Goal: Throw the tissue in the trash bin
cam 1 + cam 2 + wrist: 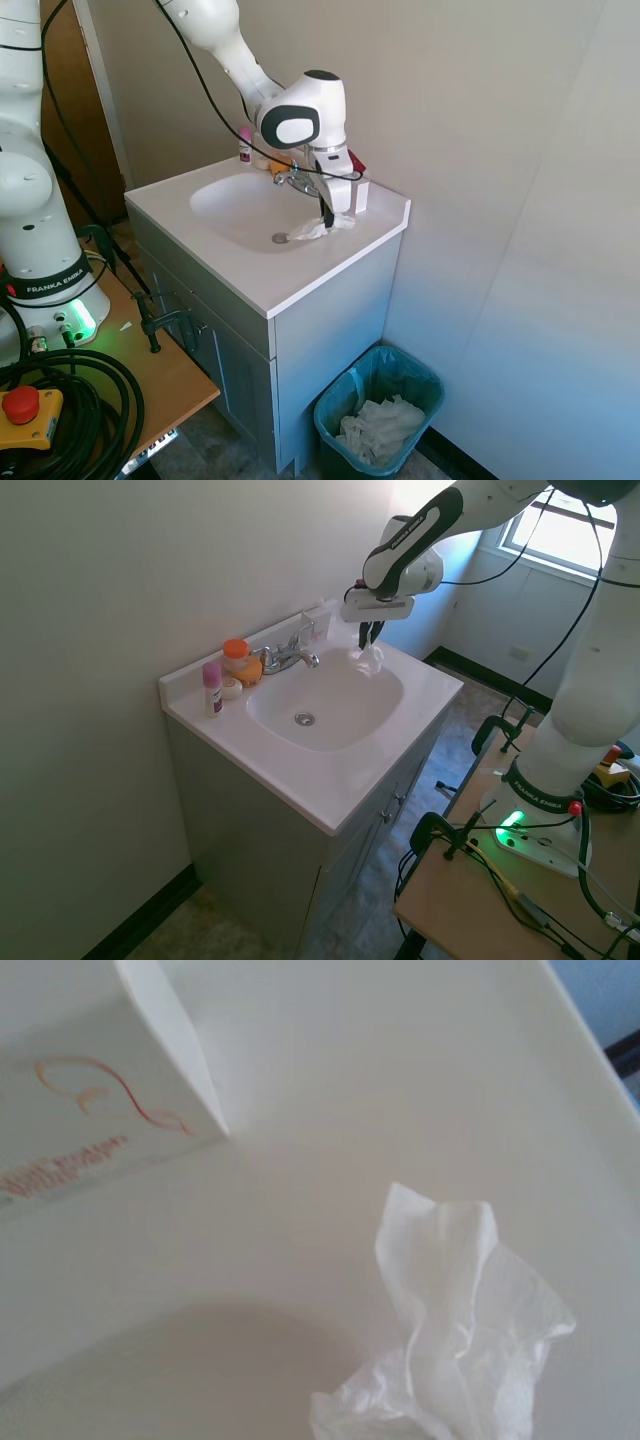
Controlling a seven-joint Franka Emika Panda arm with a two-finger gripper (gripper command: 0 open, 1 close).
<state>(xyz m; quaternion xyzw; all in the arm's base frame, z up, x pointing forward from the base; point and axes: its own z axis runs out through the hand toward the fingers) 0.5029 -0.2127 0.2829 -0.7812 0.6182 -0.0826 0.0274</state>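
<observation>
The tissue (318, 229) (371, 661) (455, 1340) is a small crumpled white piece at the basin's right rim on the white vanity top. My gripper (325, 216) (369, 640) points straight down onto it, and its dark fingers look shut on the tissue's top, which is pulled up into a peak. The trash bin (412, 362), dark with a teal bag liner, stands on the floor to the right of the vanity, below and in front of the gripper. The second exterior view does not show the bin.
A small white box (360, 194) (90, 1090) stands right behind the tissue. The faucet (293, 180) (290, 656), a pink bottle (244, 146) (212, 688) and orange items (238, 658) line the back of the sink. White crumpled paper (380, 428) lies in the bin.
</observation>
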